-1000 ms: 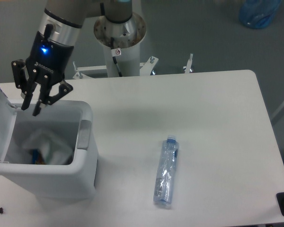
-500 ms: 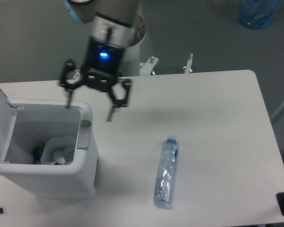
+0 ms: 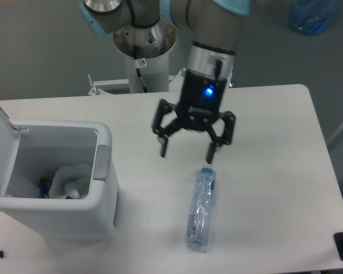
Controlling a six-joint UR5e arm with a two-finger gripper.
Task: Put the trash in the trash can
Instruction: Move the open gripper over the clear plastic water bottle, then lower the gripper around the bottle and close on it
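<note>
- Moved right since a moment ago: gripper [image 3: 186,154], then at the trash can [image 3: 103,188], now well away from it, above the table [image 3: 263,125].
- Spread wide, empty, touching nothing; fingertips high above the bottle [image 3: 200,208] cap.
- Lying on the table right of the can, unmoved, label unreadable.
- Inside the open can: crumpled tissue [image 3: 68,180].

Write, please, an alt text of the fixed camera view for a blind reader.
An open, empty gripper hangs above the cap end of a crushed plastic bottle on a white table. Left, an open white trash can holds a crumpled tissue.
</note>
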